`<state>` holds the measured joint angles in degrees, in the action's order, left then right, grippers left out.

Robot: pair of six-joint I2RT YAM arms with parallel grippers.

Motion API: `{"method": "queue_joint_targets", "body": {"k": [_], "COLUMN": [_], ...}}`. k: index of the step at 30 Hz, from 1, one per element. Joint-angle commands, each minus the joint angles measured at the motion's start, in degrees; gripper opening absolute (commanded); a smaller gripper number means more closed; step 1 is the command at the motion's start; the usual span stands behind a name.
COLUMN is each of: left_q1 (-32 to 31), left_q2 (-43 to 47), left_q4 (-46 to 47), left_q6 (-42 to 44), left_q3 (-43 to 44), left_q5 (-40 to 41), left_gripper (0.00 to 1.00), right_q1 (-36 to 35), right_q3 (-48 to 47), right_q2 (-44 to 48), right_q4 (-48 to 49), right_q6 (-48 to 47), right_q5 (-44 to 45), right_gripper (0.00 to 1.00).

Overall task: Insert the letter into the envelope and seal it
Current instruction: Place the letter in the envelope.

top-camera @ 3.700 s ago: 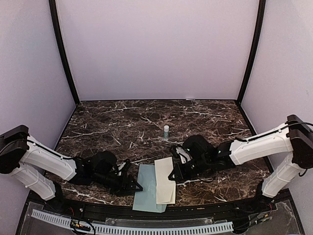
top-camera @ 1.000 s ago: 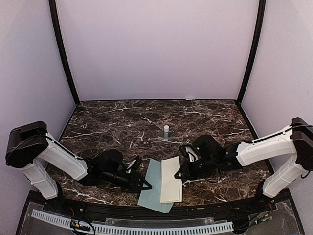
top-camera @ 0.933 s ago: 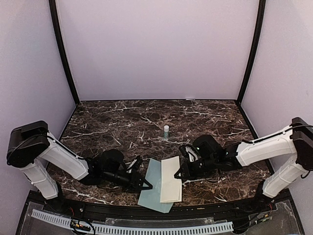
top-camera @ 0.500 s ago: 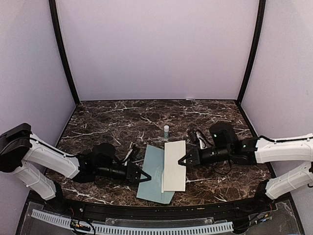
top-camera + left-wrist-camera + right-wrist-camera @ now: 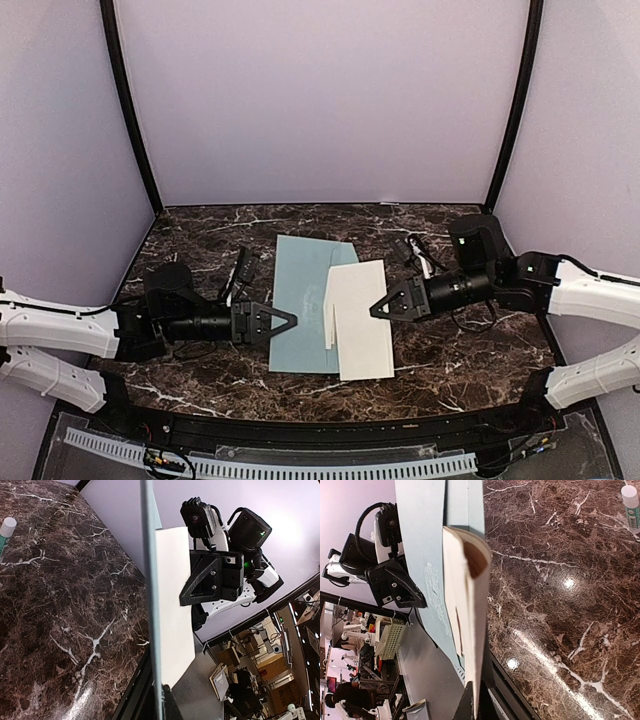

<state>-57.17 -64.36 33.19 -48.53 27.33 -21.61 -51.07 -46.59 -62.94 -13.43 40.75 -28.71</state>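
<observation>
Both papers hang in the air above the table. The pale teal envelope (image 5: 303, 290) is pinched at its left edge by my left gripper (image 5: 284, 322), which is shut on it. The cream letter (image 5: 362, 322), folded, overlaps the envelope's right part, and my right gripper (image 5: 377, 309) is shut on its right edge. In the left wrist view the envelope (image 5: 150, 600) shows edge-on with the letter (image 5: 172, 605) behind it. In the right wrist view the letter (image 5: 471, 625) runs edge-on up from my jaws, with the envelope (image 5: 422, 550) beside it.
A small white-and-green glue stick (image 5: 631, 504) stands on the dark marble table (image 5: 200, 240); it also shows in the left wrist view as the glue stick (image 5: 6, 530). Purple walls close the back and sides.
Both arms have raised the envelope and the letter off the table and carried them toward the back. The left gripper has closed on the envelope's edge.
</observation>
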Motion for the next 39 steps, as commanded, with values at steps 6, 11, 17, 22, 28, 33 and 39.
{"method": "queue_joint_targets", "body": {"k": [6,11,17,22,28,33,39], "left_q1": [0.6,0.6,0.6,0.6,0.6,0.6,0.6], "left_q2": [1.8,1.7,0.5,-0.2,-1.5,-2.3,-3.9], "left_q4": [-2.2,-2.1,-1.1,-0.7,2.9,6.9,12.1], "left_q6": [4.9,6.0,6.5,6.1,3.2,0.3,-4.2], "left_q3": [3.2,3.1,3.4,3.7,3.5,2.7,1.2], "left_q5": [-4.4,-6.5,-11.0,-12.3,-13.9,-13.6,-13.4], "left_gripper": [0.0,0.0,0.0,0.0,0.0,0.0,0.0], "right_q1": [1.1,1.3,1.5,1.6,1.6,1.6,1.6], "right_q3": [-0.9,-0.1,0.2,0.8,2.9,4.1,4.9], "right_q2": [0.4,-0.1,-0.9,-0.5,0.2,0.6,1.1], "right_q4": [-1.7,0.6,4.0,6.5,10.9,15.0,16.3], "right_q6": [-0.6,0.2,1.0,1.0,1.8,2.9,2.3], "right_q5": [-2.9,-3.8,-4.1,-3.6,-2.9,-2.8,-2.3], "right_gripper": [0.0,0.0,0.0,0.0,0.0,0.0,0.0]}}
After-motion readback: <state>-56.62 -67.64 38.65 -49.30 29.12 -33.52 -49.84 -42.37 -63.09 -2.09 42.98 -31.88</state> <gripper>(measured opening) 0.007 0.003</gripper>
